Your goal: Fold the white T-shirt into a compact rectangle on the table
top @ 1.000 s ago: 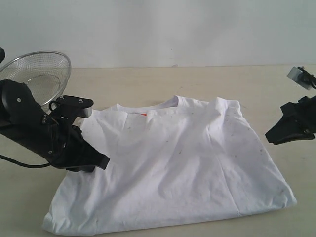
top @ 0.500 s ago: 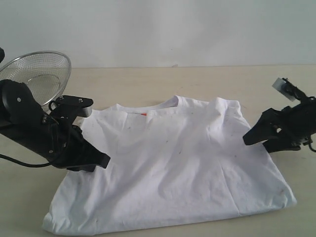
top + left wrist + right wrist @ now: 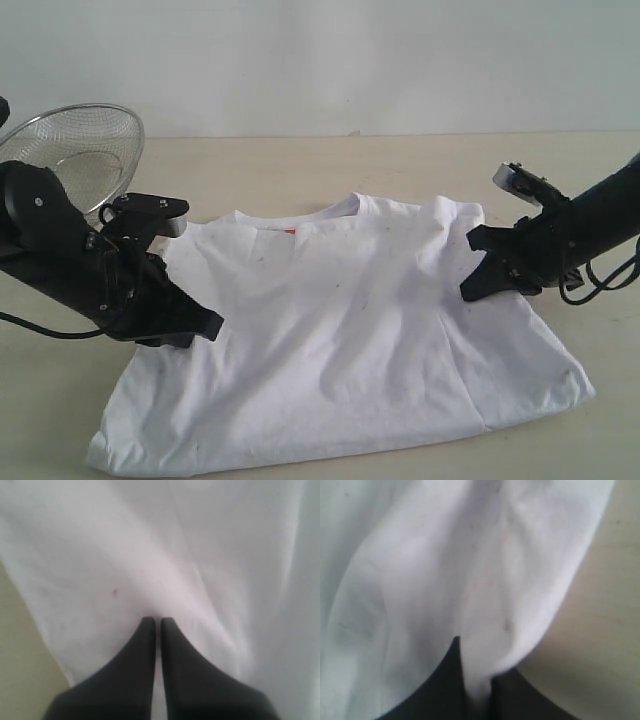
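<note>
right tool (image 3: 479, 662) pinching white T-shirt (image 3: 420, 570), basket (image 3: 72, 140) exterior-only

Exterior view: wire-mesh basket (image 3: 70, 145) cut by left edge, lower part hidden behind left arm (image 3: 60, 250). Part of white T-shirt (image 3: 350, 330) hidden under same arm. Collar tag (image 3: 293, 231) too small to read. Right arm (image 3: 600, 215) cut by right edge. Right wrist view blurred; right claw (image 3: 476, 672) tips buried in fabric fold. Left claw (image 3: 157, 622) base cut off by frame edge.
</note>
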{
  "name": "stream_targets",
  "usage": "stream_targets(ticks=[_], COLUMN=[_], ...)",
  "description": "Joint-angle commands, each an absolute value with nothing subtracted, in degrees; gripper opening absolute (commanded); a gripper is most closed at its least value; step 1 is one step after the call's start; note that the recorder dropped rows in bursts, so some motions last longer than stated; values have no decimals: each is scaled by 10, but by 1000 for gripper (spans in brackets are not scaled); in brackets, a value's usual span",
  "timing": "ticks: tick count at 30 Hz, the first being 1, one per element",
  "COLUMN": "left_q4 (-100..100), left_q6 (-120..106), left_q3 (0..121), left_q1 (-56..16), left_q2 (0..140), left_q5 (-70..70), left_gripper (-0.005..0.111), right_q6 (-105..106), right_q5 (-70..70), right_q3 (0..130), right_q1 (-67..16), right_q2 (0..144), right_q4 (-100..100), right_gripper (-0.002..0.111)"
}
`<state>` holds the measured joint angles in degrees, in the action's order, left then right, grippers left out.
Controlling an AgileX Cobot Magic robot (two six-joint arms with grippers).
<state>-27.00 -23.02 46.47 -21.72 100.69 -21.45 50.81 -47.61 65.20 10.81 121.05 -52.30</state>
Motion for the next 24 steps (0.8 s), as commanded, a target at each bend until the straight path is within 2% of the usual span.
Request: stream_targets(ticks=[1, 7, 13, 24], left_q4=[-284, -382, -520, -546], left_q6=[-231, -314, -445, -463], left_q3=[463, 470, 479, 504], left_q1=[-218, -219, -251, -326], left_q2=[1004, 1004, 1004, 1038], left_q5=[-208, -229, -229, -225], left_gripper=[5, 5, 5, 5], right_q6=[443, 286, 286, 290], right_q5=[-375, -352, -362, -399], right_q3=[641, 641, 641, 641], right_q1=[110, 143, 193, 188], right_q2=[1232, 1211, 1190, 1176], right_q4=[-334, -175, -182, -206], right_gripper=[0, 0, 0, 0])
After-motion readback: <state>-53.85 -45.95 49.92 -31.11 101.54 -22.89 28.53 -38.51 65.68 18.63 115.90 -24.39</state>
